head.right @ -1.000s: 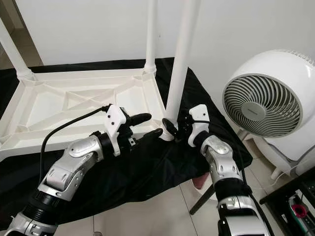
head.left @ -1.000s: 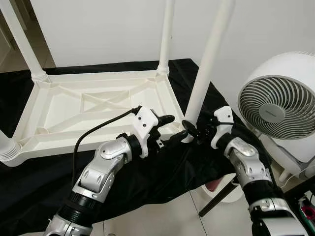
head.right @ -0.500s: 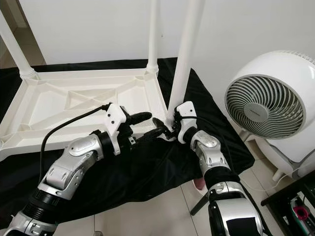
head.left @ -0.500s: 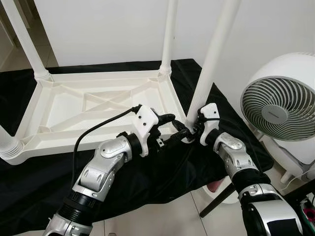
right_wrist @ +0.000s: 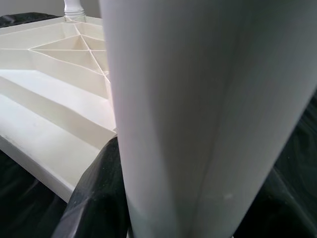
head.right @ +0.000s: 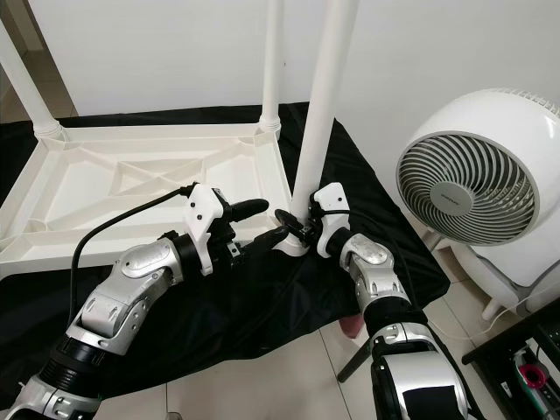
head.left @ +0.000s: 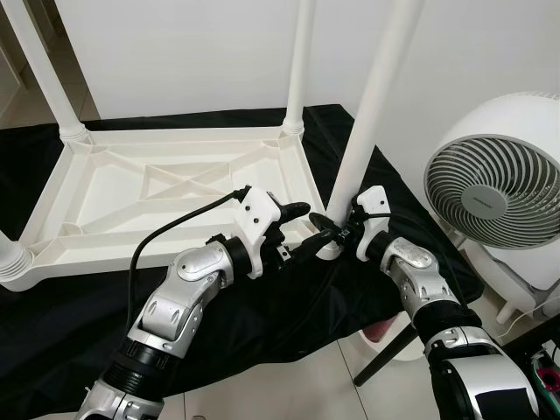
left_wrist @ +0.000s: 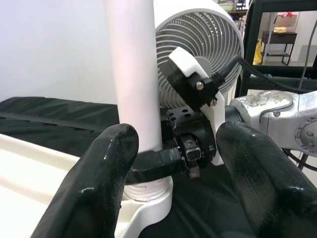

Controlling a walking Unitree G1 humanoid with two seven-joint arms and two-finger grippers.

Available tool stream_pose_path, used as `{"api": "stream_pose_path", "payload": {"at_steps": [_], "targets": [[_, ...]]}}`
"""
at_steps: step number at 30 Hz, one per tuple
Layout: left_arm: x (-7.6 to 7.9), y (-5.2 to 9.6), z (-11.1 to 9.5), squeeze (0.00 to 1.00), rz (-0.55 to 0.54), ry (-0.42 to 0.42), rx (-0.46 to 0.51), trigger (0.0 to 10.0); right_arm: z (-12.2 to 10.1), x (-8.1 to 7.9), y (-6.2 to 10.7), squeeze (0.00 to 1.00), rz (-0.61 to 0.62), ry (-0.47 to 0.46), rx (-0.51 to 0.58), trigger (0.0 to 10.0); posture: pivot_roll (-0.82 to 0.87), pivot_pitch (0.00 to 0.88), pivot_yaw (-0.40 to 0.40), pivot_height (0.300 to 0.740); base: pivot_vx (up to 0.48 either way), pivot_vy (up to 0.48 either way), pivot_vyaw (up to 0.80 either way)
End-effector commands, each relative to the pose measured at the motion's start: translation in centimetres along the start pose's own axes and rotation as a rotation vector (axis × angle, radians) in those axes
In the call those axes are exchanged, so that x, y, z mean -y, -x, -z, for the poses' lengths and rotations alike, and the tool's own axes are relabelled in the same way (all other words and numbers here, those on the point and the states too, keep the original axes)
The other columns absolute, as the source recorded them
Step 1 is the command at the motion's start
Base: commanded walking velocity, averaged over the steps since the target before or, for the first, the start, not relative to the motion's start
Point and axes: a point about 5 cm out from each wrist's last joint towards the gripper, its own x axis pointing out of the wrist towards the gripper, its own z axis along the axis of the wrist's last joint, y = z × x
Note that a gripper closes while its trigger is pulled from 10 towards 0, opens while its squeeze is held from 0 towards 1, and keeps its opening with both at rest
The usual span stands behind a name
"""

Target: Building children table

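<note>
Since a second ago the right claw has closed in and now clamps the smooth round white leg at the ribbed plastic tabletop's corner; left claw, fingers apart, hovers beside.

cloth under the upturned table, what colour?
Black, plain with no pattern. The cloth under the white table shows best in the left eye view.
</note>
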Motion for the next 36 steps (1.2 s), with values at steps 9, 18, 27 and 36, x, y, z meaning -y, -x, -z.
{"api": "stream_pose_path", "payload": {"at_steps": [9,18,27,36], "targets": [[0.2,-0.2,0.2,0.0,0.022,-0.003,-0.012,10.0,1.8,-1.3,0.1,0.0,0.186,-0.066,-0.043,10.0,0.07,0.013,-0.012,0.74,0.0,0.0,0.0],[0.0,-0.3,0.2,0.0,0.02,-0.01,-0.013,10.0,1.4,-3.0,-0.6,0.0,0.288,-0.127,-0.003,10.0,0.07,0.003,-0.017,0.74,0.0,0.0,0.0],[0.2,-0.3,0.3,0.0,0.028,-0.007,-0.013,10.0,0.9,-4.2,-1.0,0.0,0.721,-0.222,0.057,10.0,0.07,0.0,-0.023,0.74,0.0,0.0,0.0],[0.2,-0.2,0.2,0.0,0.023,-0.008,-0.011,10.0,0.6,-4.8,-1.2,0.0,0.664,-0.222,0.041,10.0,0.07,0.0,-0.032,0.74,0.0,0.0,0.0]]}}
